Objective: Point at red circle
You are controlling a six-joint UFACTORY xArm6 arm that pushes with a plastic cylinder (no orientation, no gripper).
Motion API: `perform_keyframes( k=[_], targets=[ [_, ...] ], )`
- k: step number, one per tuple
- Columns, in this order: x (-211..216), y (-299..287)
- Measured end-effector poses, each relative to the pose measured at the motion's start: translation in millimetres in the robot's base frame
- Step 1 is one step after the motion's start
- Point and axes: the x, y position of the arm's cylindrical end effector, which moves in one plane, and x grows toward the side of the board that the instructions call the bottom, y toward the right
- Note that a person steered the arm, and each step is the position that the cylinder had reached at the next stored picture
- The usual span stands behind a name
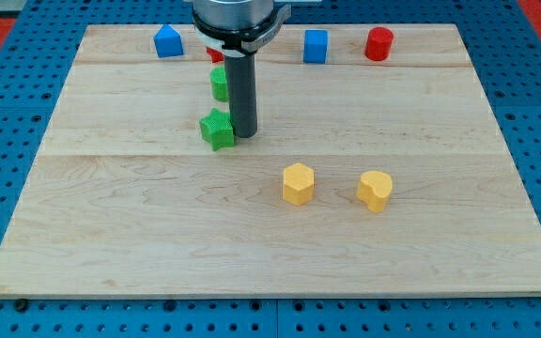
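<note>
The red circle block point(378, 43) stands near the view's top right of the wooden board point(158, 235). My tip point(243, 132) rests on the board left of centre, far to the left of and below the red circle. It touches the right side of a green star block point(216, 129). A second green block point(219, 84) sits just behind the rod on its left, partly hidden. A small red piece point(215, 54) shows behind the rod near the top; its shape is hidden.
A blue block point(167, 41) sits at the top left and a blue cube point(316, 46) at the top, left of the red circle. A yellow hexagon block point(298, 183) and a yellow heart block point(375, 190) lie right of centre.
</note>
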Motion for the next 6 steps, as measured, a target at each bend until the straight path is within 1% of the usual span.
perform_keyframes(
  k=[2, 3, 4, 5, 6],
  targets=[
    [0.0, -15.6],
    [-0.5, 19.3],
    [-11.9, 84.6],
    [-41.4, 133.8],
    [-73.4, 163.1]
  ],
)
